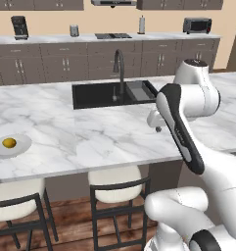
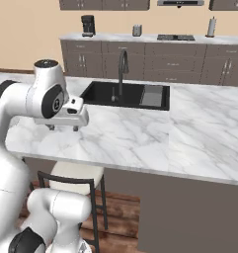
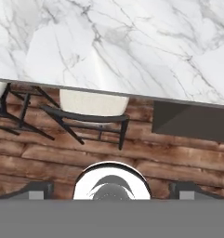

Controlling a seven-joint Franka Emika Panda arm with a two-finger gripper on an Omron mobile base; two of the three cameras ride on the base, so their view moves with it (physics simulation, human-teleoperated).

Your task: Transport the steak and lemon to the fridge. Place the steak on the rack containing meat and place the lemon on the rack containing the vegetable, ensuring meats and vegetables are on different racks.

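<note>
- Nearest the base, under the table's (image 1: pixel 90 142) front overhang, there are two stools, a pale-cushioned one (image 1: pixel 114 182) roughly below the sink and another (image 1: pixel 14 196) off toward the lemon's end. The hand view looks down past the marble edge at a stool seat and the wood floor.
- Just above that front edge, the gripper (image 2: pixel 62 127) hangs over the marble on the near side of the sink, pointing down. The jaws are spread wide and there's nothing between them, so it's carrying nothing right now.
- Way along the table from the sink, at the far left end in the left base view, the lemon (image 1: pixel 9 142) sits on a white plate (image 1: pixel 19 148). That's well apart from the gripper.
- Mid-table, the black sink (image 1: pixel 97 95) with its dark faucet (image 1: pixel 120 66) is the obvious landmark, and there's nothing loose beside it.
- Behind the sink, the back wall has grey cabinets (image 1: pixel 65 61), a coffee machine (image 1: pixel 19 27), a cooktop (image 1: pixel 113 36) and a toaster oven (image 1: pixel 196 24).
- I can't spot the steak or the fridge here, so no idea where those are.
- My read: this is the very start, heading for the first pickup. Next move probably means swinging or driving toward the lemon's end of the table, getting above the plate, dropping down and closing around the fruit. It's round and smooth, so a centred grip matters or it'll roll off.
</note>
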